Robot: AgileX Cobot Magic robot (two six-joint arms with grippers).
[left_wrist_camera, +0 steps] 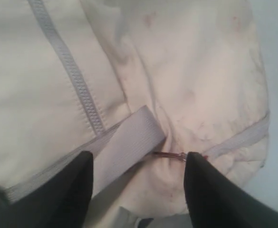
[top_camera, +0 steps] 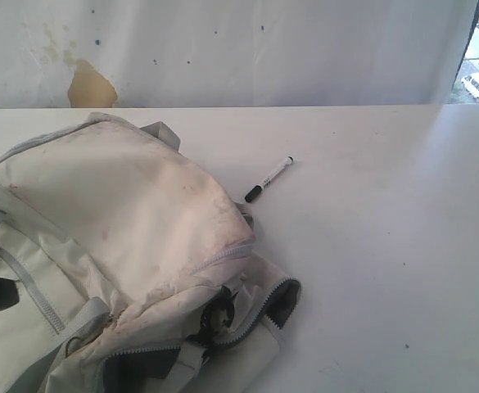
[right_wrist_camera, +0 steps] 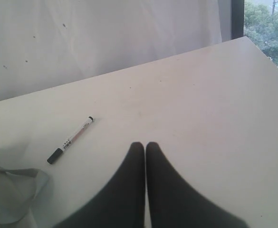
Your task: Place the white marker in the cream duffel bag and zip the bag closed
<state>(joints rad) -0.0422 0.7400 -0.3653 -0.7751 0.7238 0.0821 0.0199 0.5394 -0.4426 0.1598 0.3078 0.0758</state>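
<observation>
White marker (top_camera: pixel 268 179) lies loose on the desk (top_camera: pixel 386 246), just beside the cream duffel bag (top_camera: pixel 124 221), not in it.
It is probably light, stiff, slick and apt to roll, so pinch it mid-barrel; the bag looks limp. Left jaws stand apart above the bag's grey strap (left_wrist_camera: pixel 129 137); right jaws are pressed together, off the bag. The bag's mouth is shadowed and partly cut off.

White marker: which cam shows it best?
Right wrist view: the white marker lies whole and unobstructed on the table, big enough to show barrel print. The exterior view shows it whole but smaller, black cap toward the cream duffel bag. The left wrist view shows only bag fabric, no marker.
</observation>
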